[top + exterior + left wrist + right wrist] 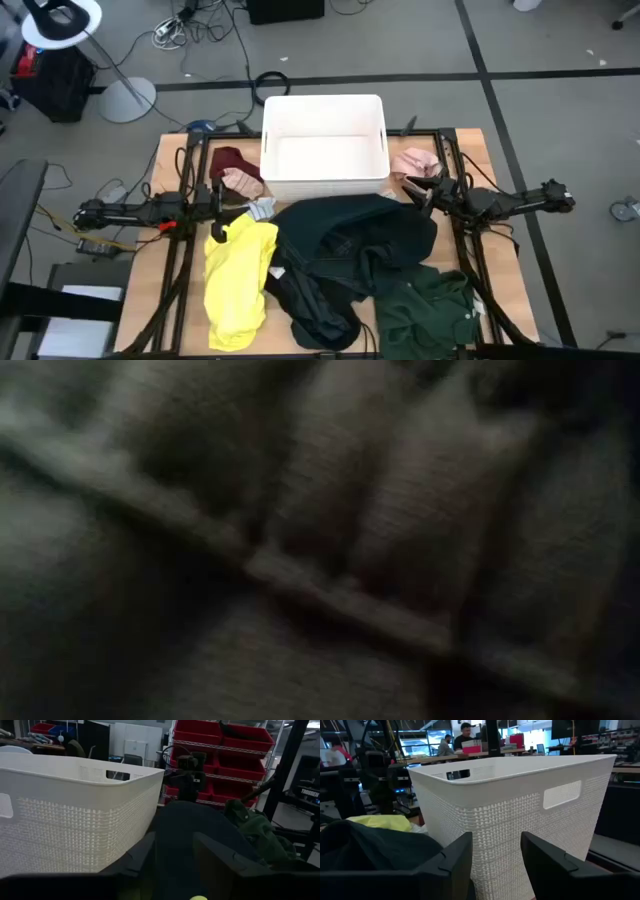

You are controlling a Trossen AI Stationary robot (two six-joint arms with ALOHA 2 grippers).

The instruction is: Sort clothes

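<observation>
A white plastic bin (324, 146) sits at the far middle of the wooden table (497, 195). Red storage bins (235, 740) line wire shelves behind; people (465, 732) sit at distant desks.

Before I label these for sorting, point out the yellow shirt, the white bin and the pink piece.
yellow shirt (238, 280), high view, middle of the fabric.
white bin (325, 178), high view, near wall.
pink piece (413, 162), high view, its centre.
</observation>
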